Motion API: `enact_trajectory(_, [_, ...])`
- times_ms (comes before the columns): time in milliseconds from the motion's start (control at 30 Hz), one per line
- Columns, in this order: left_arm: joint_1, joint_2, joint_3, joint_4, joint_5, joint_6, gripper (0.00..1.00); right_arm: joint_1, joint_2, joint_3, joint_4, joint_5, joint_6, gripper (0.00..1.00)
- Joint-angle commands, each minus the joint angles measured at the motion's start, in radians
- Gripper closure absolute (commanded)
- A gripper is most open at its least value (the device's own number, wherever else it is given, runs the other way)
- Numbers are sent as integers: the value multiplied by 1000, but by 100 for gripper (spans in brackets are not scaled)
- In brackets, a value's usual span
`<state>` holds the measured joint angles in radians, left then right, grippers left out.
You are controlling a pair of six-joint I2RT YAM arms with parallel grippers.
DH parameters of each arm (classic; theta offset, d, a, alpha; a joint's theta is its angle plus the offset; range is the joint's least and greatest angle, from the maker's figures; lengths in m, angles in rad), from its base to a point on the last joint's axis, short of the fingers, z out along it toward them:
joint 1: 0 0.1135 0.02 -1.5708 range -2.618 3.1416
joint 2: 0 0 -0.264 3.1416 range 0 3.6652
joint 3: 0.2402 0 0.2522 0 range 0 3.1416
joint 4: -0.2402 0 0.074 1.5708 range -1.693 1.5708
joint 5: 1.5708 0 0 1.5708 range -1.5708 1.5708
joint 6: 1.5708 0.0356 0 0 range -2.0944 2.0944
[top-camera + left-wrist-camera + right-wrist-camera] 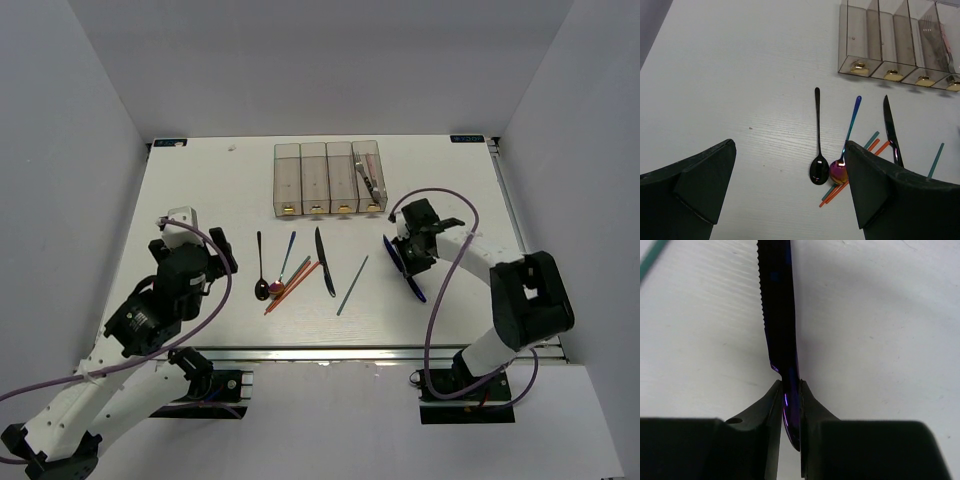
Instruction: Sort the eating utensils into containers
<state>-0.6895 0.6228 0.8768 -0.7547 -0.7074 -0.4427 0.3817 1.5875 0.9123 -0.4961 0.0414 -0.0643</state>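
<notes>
Hovering at the left, our left gripper [789,146] stands wide open near the loose utensils [300,272] in the middle. Our right gripper [789,386] is clamped on the blue knife [777,315], low on the right. We judge the pick made, so next we lift it back to the containers [313,150].

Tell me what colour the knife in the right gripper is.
The knife is a dark, iridescent blue-purple, seen best in the right wrist view.

black spoon [819,171] (beside purple spoon [838,173])
</notes>
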Motion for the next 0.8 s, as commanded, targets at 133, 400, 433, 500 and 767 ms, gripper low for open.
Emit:
enact_trajectory(133, [-1,-28,-21,23,-66,-27,2,0,-233,-23,83,-217,161,100])
enact_trajectory(400, [-1,-5,-27,26,-72,-30,2,32,-140,211,352,-264,469,100])
enact_trajectory(433, [-1,-6,-27,26,-72,-31,2,37,-98,264,363,-247,519,100])
enact_trajectory(500, [-1,-11,-32,29,-76,-33,2,46,32,374,357,-235,546,100])
enact_trajectory(767, [-1,5,-38,40,-61,-30,2,62,475,1029,157,-138,514,100])
